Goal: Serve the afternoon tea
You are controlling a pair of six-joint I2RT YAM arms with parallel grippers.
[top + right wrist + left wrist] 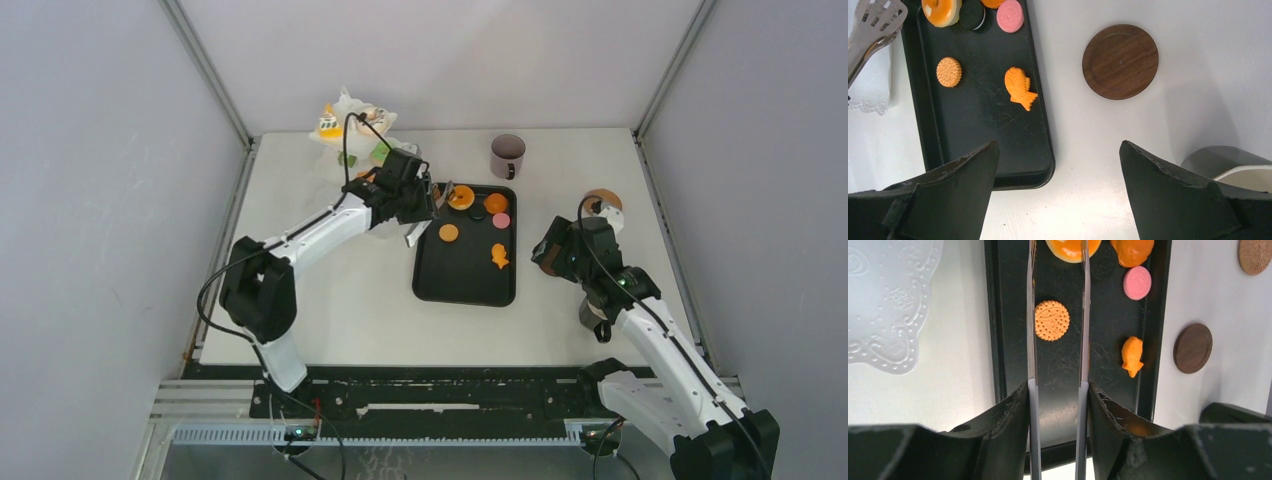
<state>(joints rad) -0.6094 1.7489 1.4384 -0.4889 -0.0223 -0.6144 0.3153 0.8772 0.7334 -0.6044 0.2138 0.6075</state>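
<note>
My left gripper (420, 195) (1057, 390) is shut on a pair of metal tongs (1031, 315) over the black tray (465, 285). The tongs' two blades are above and to the left of an orange doughnut (1068, 250) (461, 197) at the tray's far end. Also on the tray lie a round orange cookie (1051, 320), a dark cookie (972, 15), a pink cookie (1137, 282), an orange pastry (1133, 251) and an orange fish cake (1132, 355) (1019, 87). My right gripper (1058, 150) (565, 250) hangs open and empty over the table right of the tray. One dark mug (507, 155) stands behind the tray, another (1233, 165) beside my right fingers.
A white tiered stand (350, 125) holding pastries stands at the back left, with its lacy white plate (888, 305) left of the tray. A dark wooden coaster (1120, 61) lies right of the tray, and a lighter one (603, 200) farther back right. Grey walls close in both sides.
</note>
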